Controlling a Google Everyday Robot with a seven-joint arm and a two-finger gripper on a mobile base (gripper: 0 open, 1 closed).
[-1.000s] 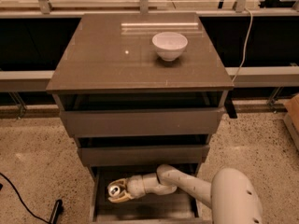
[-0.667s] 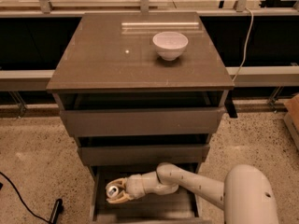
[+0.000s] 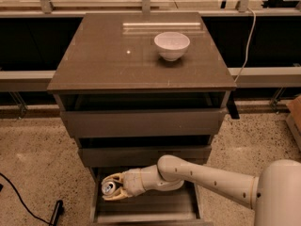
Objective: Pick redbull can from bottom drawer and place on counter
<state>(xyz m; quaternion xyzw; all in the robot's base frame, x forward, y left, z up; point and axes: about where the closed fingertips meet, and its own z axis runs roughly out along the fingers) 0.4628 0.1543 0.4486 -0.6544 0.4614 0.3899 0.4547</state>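
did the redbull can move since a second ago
Yes, slightly left: the redbull can, held in the tool in the bottom drawer, is nearer its left wall.

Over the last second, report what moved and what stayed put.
The gripper, still shut on the redbull can within the bottom drawer, has risen clearly and shifted slightly left. The robot's white body has slid right in view, stretching the arm out. The white bowl on the counter stayed as it was.
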